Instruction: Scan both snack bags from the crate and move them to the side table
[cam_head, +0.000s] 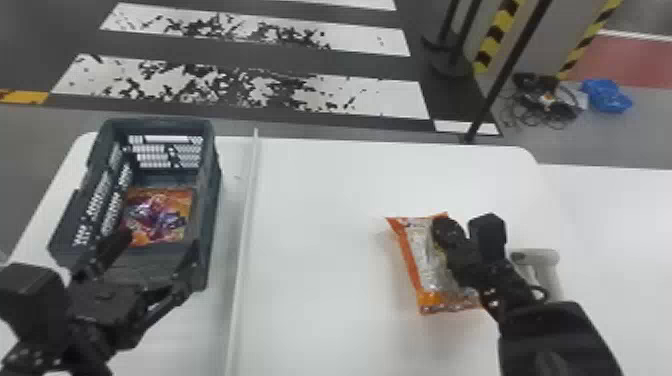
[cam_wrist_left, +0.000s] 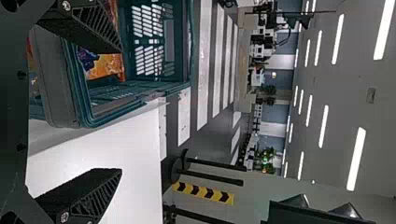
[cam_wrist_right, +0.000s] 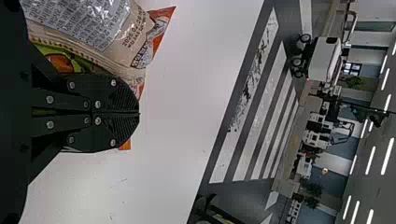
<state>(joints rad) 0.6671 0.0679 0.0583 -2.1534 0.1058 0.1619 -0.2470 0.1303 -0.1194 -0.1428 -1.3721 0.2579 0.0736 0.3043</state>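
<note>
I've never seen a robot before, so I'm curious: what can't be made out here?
Scanner: lower part, behind the right arm, head view.
Bag in crate: near left corner, behind left end effector, head view.
Other bag: partly behind right end effector, partly cut off by the edge, right wrist view.

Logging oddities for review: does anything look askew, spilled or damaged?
Nothing stands out; no spill or tear shows. The right gripper partly hides one snack bag, so its covered part can't be judged; the other bag lies in the crate.
</note>
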